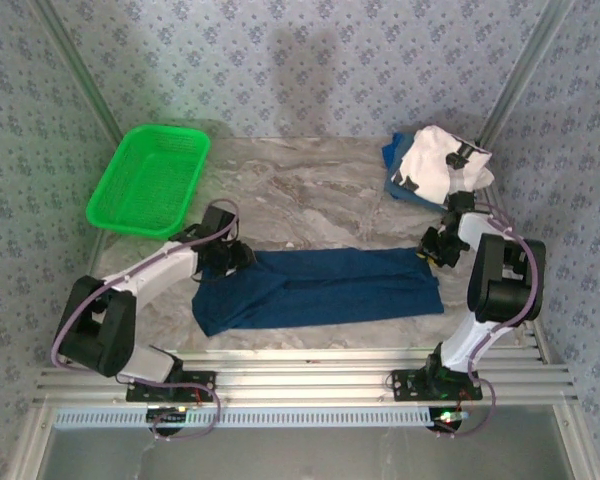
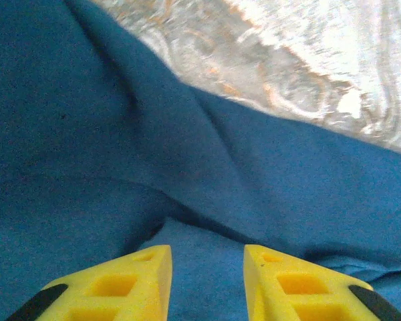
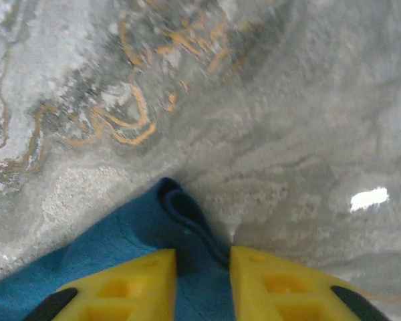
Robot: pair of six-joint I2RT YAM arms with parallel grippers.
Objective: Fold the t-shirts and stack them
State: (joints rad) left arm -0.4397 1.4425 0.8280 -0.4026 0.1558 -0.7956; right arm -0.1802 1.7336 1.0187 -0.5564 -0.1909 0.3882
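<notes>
blue t-shirt [image 1: 320, 288] lies stretched across table [image 1: 310, 190] between both arms, likely for a fold | left gripper [image 2: 207, 267] and right gripper [image 3: 202, 267] each closing on cloth at opposite ends | top view adds white shirt [image 1: 435, 160] stacked far right, green basket [image 1: 148, 180] far left

A rectangular green plastic basket [image 1: 147, 180] with a lattice wall sits at ten o'clock on the grey marble-patterned bench [image 1: 310, 190], tilted against the corner. Blue floral-patterned wallpaper [image 1: 310, 60] rises behind, at twelve o'clock. Ribbed aluminium rails [image 1: 310, 380] run along six o'clock.
</notes>
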